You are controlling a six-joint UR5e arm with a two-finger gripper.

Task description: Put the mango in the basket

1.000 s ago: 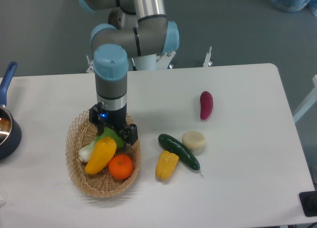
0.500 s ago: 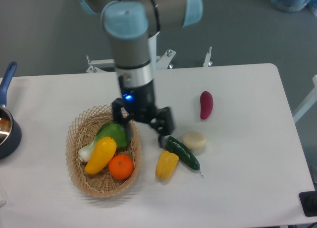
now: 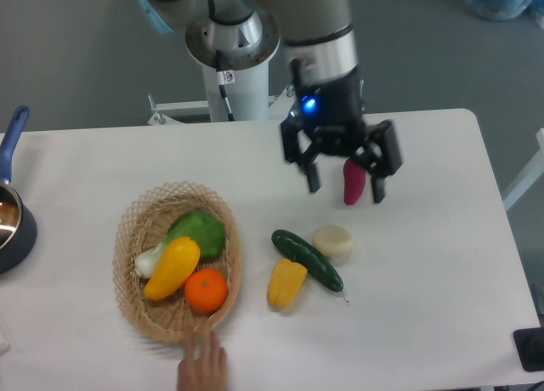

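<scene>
The mango (image 3: 172, 268), glossy yellow and oblong, lies inside the woven wicker basket (image 3: 136, 310) at the left of the table. A round orange (image 3: 206, 290) and a green leafy vegetable (image 3: 197, 231) lie beside it in the basket. My gripper (image 3: 345, 185) is open and empty. It hangs high over the table, far to the right of the basket, in front of a purple sweet potato (image 3: 354, 180).
A human hand (image 3: 202, 363) reaches in at the basket's front rim. A dark green cucumber (image 3: 307, 259), a yellow corn cob (image 3: 286, 282) and a pale round disc (image 3: 333, 241) lie mid-table. A blue-handled pot (image 3: 12, 217) sits at the left edge.
My gripper has left the basket, risen and swung right to above the sweet potato. The mango stays in the basket. A hand has appeared at the basket's front.
</scene>
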